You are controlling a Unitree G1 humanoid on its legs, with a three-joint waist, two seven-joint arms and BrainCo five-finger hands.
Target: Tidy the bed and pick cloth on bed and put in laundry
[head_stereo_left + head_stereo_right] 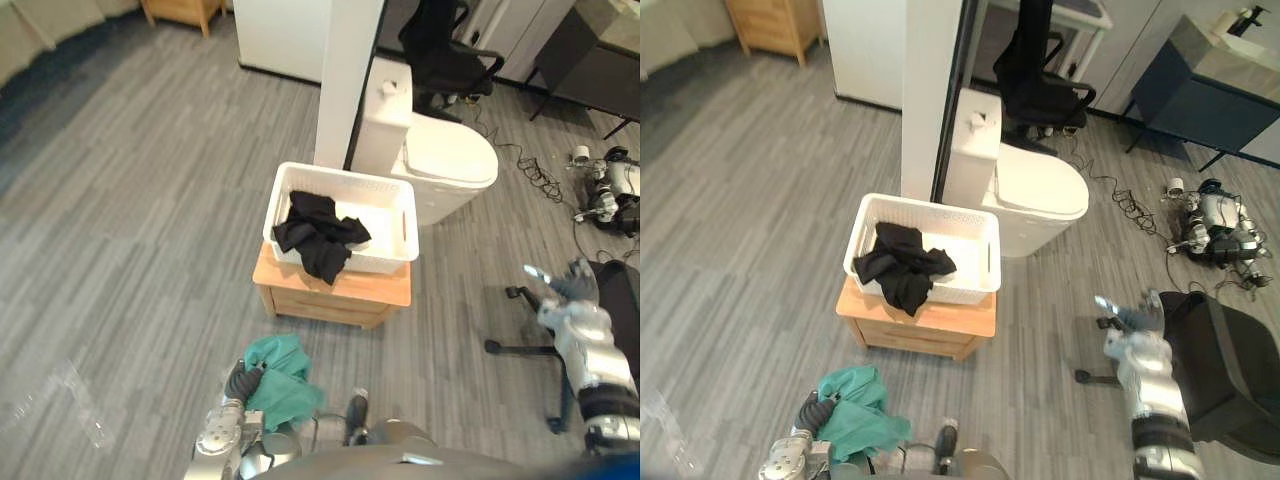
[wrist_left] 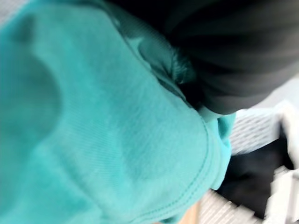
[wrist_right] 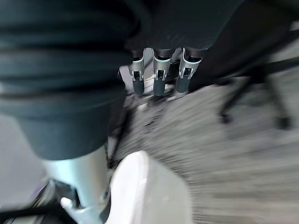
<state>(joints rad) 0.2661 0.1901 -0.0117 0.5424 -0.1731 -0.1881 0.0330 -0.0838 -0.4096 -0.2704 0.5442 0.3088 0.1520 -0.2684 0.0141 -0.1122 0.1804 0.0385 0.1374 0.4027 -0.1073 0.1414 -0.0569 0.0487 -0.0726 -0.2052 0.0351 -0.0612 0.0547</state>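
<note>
Teal cloth over left hand, near white laundry basket.

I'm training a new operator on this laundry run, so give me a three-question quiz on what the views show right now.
1. Multiple choice: what lies in the white basket? A) black cloth B) a red towel C) shoes
2. True or false: the right hand is open and holds nothing.
3. Short answer: at which hand is the green cloth bunched, short of the basket?

Key: 1 A; 2 true; 3 the left hand.
</note>
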